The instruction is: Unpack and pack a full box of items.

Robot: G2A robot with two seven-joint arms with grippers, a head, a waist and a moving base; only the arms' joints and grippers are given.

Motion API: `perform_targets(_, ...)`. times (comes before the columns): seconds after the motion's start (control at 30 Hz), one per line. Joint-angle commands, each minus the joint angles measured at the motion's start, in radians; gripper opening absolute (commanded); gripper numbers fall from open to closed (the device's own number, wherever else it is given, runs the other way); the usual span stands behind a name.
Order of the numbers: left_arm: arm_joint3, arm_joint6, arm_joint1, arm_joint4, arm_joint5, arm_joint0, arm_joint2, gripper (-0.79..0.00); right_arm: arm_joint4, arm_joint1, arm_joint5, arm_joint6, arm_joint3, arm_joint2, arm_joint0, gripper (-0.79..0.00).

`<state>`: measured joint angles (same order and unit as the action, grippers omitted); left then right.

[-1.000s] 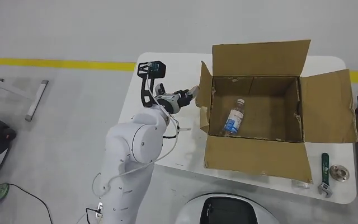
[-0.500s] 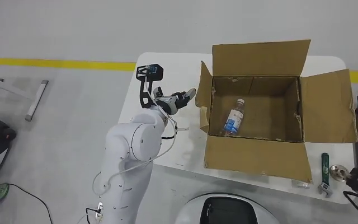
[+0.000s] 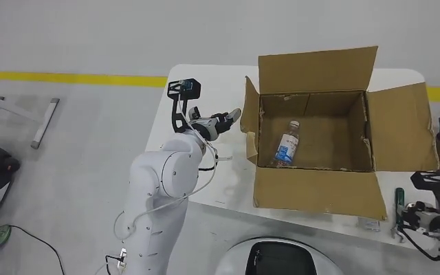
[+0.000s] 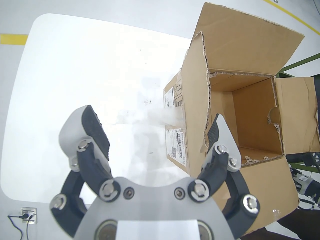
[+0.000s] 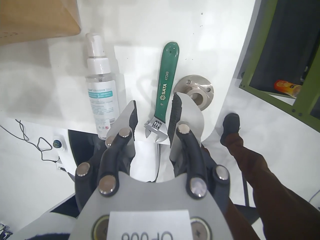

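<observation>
At the top view's lower right, the right hand (image 5: 154, 102) (narrowly parted, empty) is held over the green-handled steel wrench (image 5: 167, 76) beside the open brown cardboard box (image 3: 313, 189). The handle is best straddled squarely before closing. The left hand (image 4: 152, 113) is spread wide.

The top view looks steeply down on the table (image 3: 220, 86) from high above. The left wrist camera faces the box (image 4: 250, 116) closely from beside it; the right hangs near above the wrench (image 5: 165, 86). The top view shares both.
</observation>
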<state>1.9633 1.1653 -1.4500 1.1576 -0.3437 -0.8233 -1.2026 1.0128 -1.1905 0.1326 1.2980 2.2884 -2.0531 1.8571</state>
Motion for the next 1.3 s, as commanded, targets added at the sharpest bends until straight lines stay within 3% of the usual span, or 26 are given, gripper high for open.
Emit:
perform_targets(0.0,0.0,0.0,0.0,0.0,0.0,0.0,0.0,0.0,0.019,0.001,0.007,0.0,-0.004,0.008,-0.008,-0.453)
perform_targets(0.4,0.0,0.0,0.0,0.0,0.0,0.0,0.0,0.0,0.025,0.002,0.053,-0.04,-0.023,0.044,-0.032,-0.422)
perform_targets(0.8,0.0,0.0,0.0,0.0,0.0,0.0,0.0,0.0,-0.164,-0.012,0.068,-0.095,-0.008,-0.167,0.09,-0.446)
perform_targets(1.27,0.0,0.0,0.0,0.0,0.0,0.0,0.0,0.0,-0.039,-0.009,0.074,-0.142,-0.022,0.007,0.079,-0.459)
